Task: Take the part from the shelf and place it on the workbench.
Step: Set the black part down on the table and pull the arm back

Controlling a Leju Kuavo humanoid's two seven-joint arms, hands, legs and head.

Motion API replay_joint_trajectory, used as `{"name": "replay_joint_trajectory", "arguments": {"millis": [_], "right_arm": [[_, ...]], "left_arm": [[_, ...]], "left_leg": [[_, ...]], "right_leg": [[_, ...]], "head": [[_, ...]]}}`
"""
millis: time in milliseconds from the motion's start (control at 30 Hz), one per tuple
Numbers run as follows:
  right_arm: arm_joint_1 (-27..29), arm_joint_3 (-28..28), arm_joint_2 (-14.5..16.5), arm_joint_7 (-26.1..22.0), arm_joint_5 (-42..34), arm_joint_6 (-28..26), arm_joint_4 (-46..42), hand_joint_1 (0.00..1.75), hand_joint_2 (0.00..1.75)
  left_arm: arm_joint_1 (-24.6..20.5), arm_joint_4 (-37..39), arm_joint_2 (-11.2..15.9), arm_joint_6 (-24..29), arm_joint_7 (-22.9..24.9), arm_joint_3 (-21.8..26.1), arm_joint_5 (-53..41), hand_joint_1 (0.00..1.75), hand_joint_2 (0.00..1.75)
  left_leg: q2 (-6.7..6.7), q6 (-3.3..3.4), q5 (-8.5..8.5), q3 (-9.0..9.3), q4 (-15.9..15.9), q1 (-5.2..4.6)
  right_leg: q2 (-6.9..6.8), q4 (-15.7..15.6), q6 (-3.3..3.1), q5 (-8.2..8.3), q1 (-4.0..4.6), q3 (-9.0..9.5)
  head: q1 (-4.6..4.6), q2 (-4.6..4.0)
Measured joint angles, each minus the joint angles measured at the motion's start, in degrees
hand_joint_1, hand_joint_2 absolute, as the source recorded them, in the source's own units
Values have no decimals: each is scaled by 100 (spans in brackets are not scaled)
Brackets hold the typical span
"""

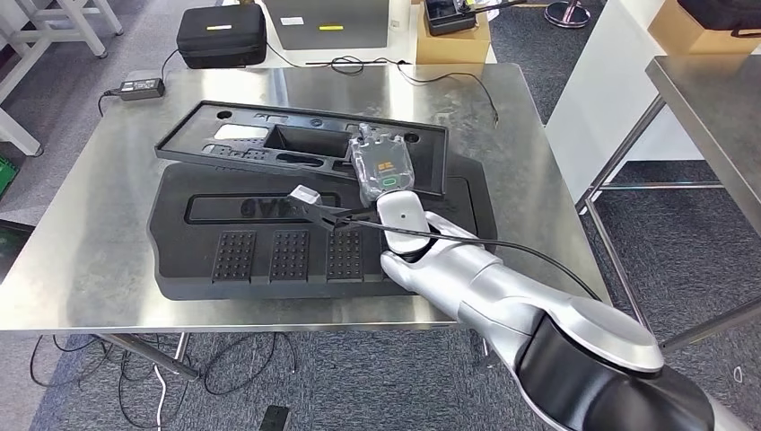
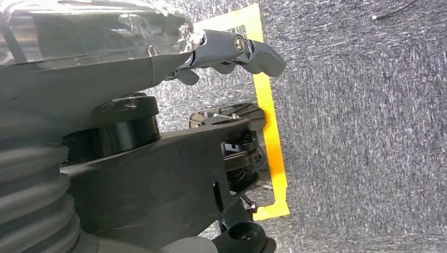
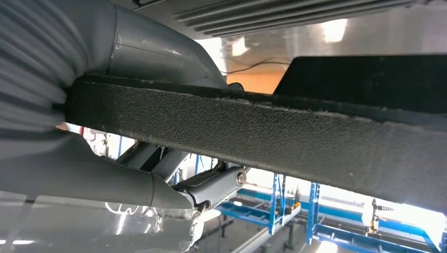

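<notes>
The steel workbench is below my right hand, which pinches the black plastic part's edge. I should lower it flat, then let go slowly.

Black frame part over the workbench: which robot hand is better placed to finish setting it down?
Right. The right robot hand already grips the black frame part above the workbench; the left robot hand hangs over carpet.

A flat black plastic frame part is held tilted above the bench, its edge under the right hand.
</notes>
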Motion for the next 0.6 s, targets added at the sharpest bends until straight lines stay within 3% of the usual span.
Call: {"name": "replay_joint_trajectory", "arguments": {"millis": [133, 267, 600], "right_arm": [[-17, 151, -27, -70, -7, 269, 74, 175, 175], [30, 295, -48, -438, 148, 623, 119, 175, 175], [342, 544, -66, -966, 749, 388, 132, 175, 175]], "left_arm": [[-3, 0, 0, -2, 4, -56, 1, 0, 175], [-4, 0, 0, -38, -1, -100, 19, 0, 175], [-9, 0, 0, 15, -58, -103, 50, 0, 175]], "left_leg": [[1, 0, 0, 2, 0, 0], [1, 0, 0, 1, 0, 0], [4, 0, 0, 2, -1, 0]], "right_leg": [[1, 0, 0, 0, 0, 1], [1, 0, 0, 0, 0, 0], [3, 0, -1, 0, 0, 1]], "head": [[-8, 0], [-14, 0], [-22, 0]]}}
